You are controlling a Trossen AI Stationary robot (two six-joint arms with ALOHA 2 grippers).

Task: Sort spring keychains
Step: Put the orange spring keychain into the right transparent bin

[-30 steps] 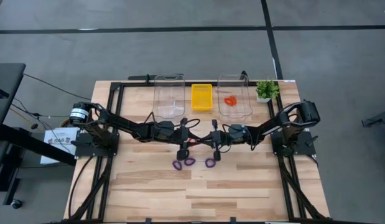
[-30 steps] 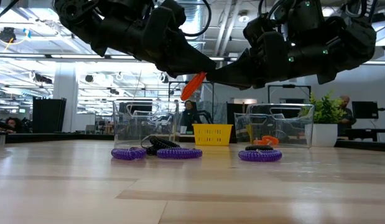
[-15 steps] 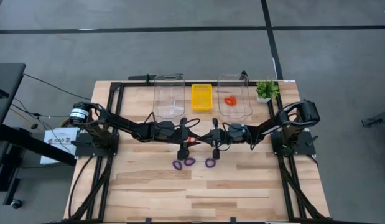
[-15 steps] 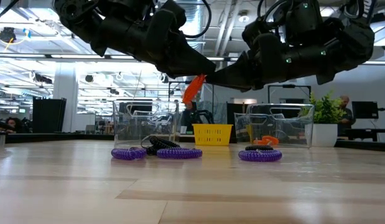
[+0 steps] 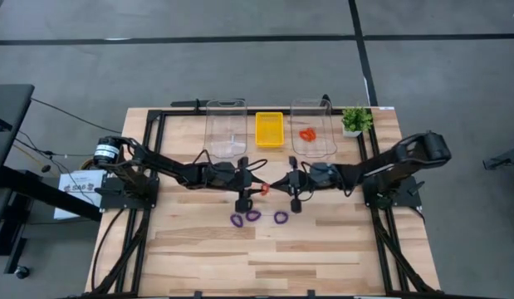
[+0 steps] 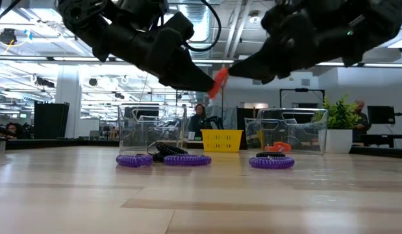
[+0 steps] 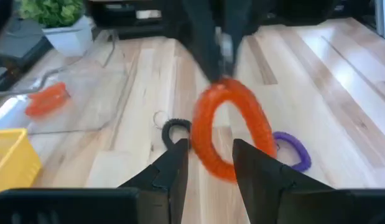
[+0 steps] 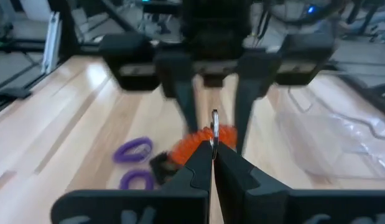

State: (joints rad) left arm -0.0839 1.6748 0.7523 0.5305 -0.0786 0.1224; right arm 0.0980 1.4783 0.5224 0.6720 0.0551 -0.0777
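Note:
An orange spring keychain (image 7: 232, 127) hangs in mid-air over the table's middle, with my right gripper (image 8: 212, 152) shut on it. My left gripper (image 7: 208, 155) faces it from the left, open, with the loop's lower part between its fingers. Three purple keychains (image 5: 253, 216) and two black ones (image 6: 165, 149) lie on the table below. Another orange keychain (image 5: 307, 134) lies in the right clear bin (image 5: 325, 141). My right gripper pinches the orange keychain between its two fingers at its upper end (image 8: 201, 140), where a small metal ring (image 8: 214, 121) sticks out. The fingers come from the table's right, slanting slightly down. The loop hangs below them, clear of the table. I cannot tell whether my left gripper's fingers (image 7: 173, 165) touch the loop.
A second clear bin (image 5: 226, 129) stands at the back left and a yellow tray (image 5: 269, 129) between the two bins. A small potted plant (image 5: 354, 120) sits at the back right. Bare wood lies toward the near edge.
My right gripper has risen and drawn back a little toward the table's right edge. The orange keychain has gone up and to the right with it, away from my left gripper's fingertips. The keychains on the table have kept still.

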